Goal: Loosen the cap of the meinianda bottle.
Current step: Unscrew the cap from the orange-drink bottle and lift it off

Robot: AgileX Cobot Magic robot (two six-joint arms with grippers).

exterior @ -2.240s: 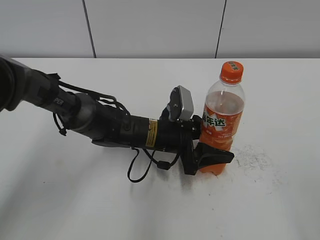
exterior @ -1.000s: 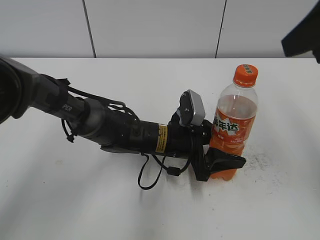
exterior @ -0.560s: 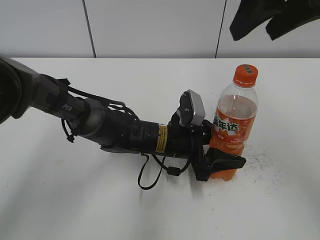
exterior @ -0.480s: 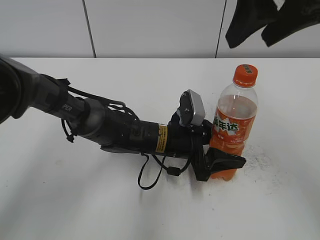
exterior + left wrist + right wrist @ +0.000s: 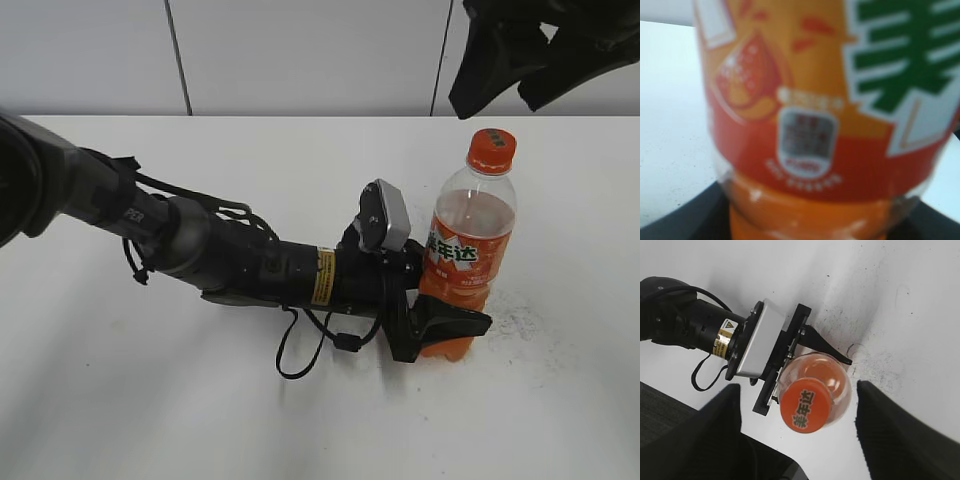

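— What changed?
— The right hand [image 5: 800, 440] swung in, jaws wide, above the cap [image 5: 491, 150].
— And the meinianda bottle [image 5: 465, 250]?
— Upright on the counter [image 5: 200, 400], clamped low by the left hand [image 5: 435, 325] (cap untouched).

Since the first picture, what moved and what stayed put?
The left gripper, clamped low on the meinianda bottle, slid it rightward across the table. The right gripper came in from the upper right and now hangs open above the cap. The bottle stayed upright, the cap still on.
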